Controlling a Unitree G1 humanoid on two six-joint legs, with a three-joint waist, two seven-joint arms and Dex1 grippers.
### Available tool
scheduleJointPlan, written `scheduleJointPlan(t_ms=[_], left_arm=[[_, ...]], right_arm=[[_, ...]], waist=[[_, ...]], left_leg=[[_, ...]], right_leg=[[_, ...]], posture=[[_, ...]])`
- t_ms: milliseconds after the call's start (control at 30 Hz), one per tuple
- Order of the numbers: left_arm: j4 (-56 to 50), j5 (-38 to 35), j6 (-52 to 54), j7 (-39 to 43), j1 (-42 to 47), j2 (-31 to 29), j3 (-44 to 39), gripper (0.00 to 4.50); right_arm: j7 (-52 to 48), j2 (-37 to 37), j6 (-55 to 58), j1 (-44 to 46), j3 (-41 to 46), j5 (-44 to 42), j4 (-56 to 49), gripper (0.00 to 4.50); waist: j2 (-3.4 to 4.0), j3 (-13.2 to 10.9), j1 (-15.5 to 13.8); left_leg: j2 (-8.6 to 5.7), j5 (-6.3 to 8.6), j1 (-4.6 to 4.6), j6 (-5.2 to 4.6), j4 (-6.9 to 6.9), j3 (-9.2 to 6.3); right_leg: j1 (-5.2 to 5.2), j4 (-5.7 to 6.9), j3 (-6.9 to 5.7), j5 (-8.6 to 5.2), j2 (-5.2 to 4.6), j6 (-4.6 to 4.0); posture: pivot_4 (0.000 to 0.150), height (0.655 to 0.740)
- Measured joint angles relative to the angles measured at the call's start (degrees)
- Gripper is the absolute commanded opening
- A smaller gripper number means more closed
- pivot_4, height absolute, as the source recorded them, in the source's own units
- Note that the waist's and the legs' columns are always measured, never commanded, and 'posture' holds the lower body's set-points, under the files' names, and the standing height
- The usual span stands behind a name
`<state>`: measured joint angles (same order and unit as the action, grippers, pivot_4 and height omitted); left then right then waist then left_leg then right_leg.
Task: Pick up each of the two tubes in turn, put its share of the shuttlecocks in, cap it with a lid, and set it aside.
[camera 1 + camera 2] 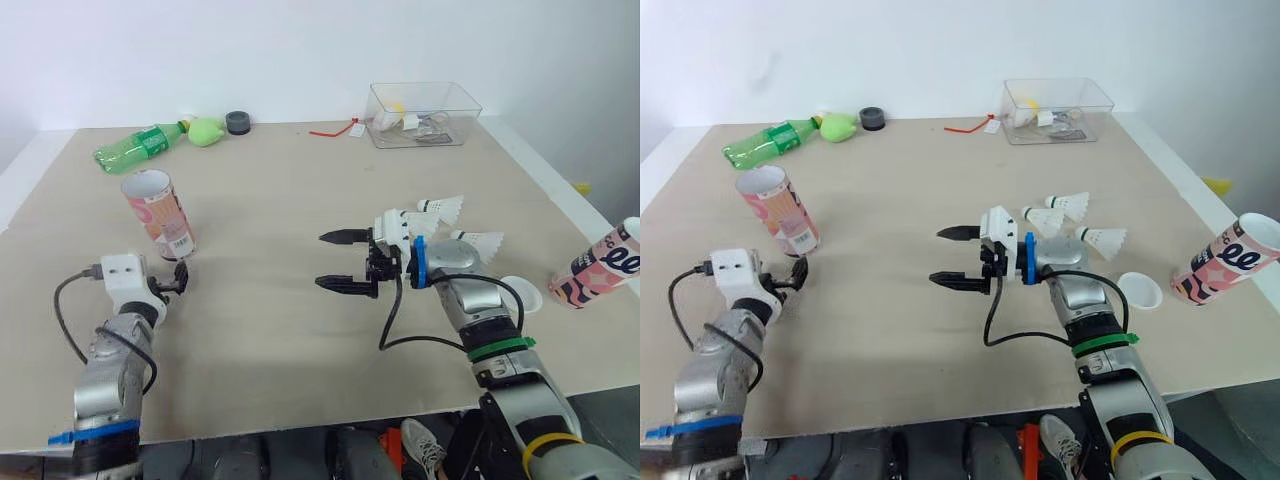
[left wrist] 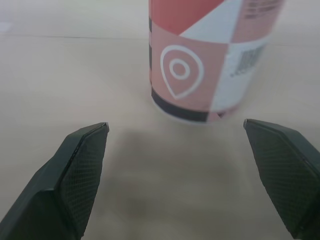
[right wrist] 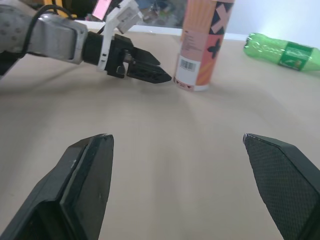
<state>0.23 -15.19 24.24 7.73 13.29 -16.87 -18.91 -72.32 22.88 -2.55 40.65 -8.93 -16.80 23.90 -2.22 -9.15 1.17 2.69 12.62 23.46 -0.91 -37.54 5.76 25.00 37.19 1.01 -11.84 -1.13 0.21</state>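
Your left gripper (image 1: 177,279), fingers spread wide and holding nothing, sits just near of the upright tube (image 1: 158,213) on the table's (image 1: 290,190) left, dead ahead of it, while your right gripper (image 1: 320,260), likewise spread and empty, hangs well apart

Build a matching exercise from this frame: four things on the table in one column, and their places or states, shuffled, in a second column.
Things:
1. left tube
2. right tube
3. green bottle
4. clear box

Places or states:
A. lying down near the far left corner
B. standing upright at the right edge, near the white lid
C. standing upright, open end up
D. on the far side of the table, small items inside

Pairs: 1-C, 2-B, 3-A, 4-D
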Motion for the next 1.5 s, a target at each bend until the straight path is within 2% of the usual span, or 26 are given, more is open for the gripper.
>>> scheduleJointPlan(t_ms=[267, 467, 900, 967, 1067, 1300, 1500], left_arm=[[14.31, 1.84, -6.46, 6.91, 7.94, -4.64, 3.01, 4.5], [21.31, 4.01, -10.98, 10.9, 11.56, -6.71, 5.63, 4.5], [45.62, 6.31, -22.93, 20.82, 24.33, -10.92, 8.04, 4.5], [47.82, 6.13, -23.41, 22.59, 25.39, -10.93, 7.86, 3.95], [49.81, 6.12, -24.45, 24.04, 26.58, -10.94, 7.77, 3.11], [50.72, 6.85, -25.95, 26.27, 27.12, -11.15, 8.72, 3.11], [32.98, 9.2, -24.99, 38.52, 20.88, -12.51, 18.7, 3.11]], right_arm=[[1.47, 0.79, 1.45, -3.75, 0.82, 0.03, -2.25, 4.45], [2.89, 0.98, 1.65, -4.18, 0.91, 0.05, -4.02, 4.45], [4.01, 1.97, 1.72, -4.24, 0.91, 0.2, -4.68, 4.45], [4.01, 2.11, 1.72, -4.24, 0.91, 0.2, -4.69, 4.5], [4.01, 2.48, 1.73, -4.24, 0.91, 0.2, -4.72, 4.5], [4.77, 3.84, 3.0, -4.28, 1.25, 0.07, -6.51, 4.5], [13.44, 7.43, 13.03, -7.33, 8.17, -1.54, -13.48, 4.5]], waist=[[0.0, 0.0, 0.03], [0.0, 0.0, 0.03], [0.0, 0.01, 0.03], [0.0, 0.01, 0.02], [-0.01, 0.01, 0.0], [0.0, 0.0, -0.01], [0.0, 0.01, -0.29]], left_leg=[[-0.03, 0.03, 0.01, 0.04, 0.03, 0.07], [-0.02, -0.02, -0.05, 0.09, 0.02, 0.11], [-0.02, -0.06, -0.05, 0.11, 0.02, 0.16], [-0.03, -0.06, -0.05, 0.11, 0.02, 0.15], [-0.05, -0.06, -0.05, 0.11, 0.02, 0.15], [-0.06, -0.06, 0.01, 0.11, 0.02, 0.14], [-0.17, 0.01, 0.37, 0.13, 0.02, 0.11]], right_leg=[[0.02, 0.0, -0.01, -0.01, -0.1, -0.02], [0.01, 0.01, -0.05, 0.04, -0.13, -0.01], [0.02, 0.03, -0.1, 0.08, -0.14, -0.01], [0.01, 0.03, -0.09, 0.07, -0.14, 0.0], [0.01, 0.03, -0.09, 0.07, -0.16, 0.01], [0.03, 0.02, -0.08, 0.07, -0.17, 0.02], [0.27, -0.03, -0.03, 0.06, -0.31, 0.03]], posture=[[0.15, 0.74], [0.15, 0.74], [0.15, 0.74], [0.15, 0.74], [0.15, 0.74], [0.15, 0.74], [0.15, 0.74]])
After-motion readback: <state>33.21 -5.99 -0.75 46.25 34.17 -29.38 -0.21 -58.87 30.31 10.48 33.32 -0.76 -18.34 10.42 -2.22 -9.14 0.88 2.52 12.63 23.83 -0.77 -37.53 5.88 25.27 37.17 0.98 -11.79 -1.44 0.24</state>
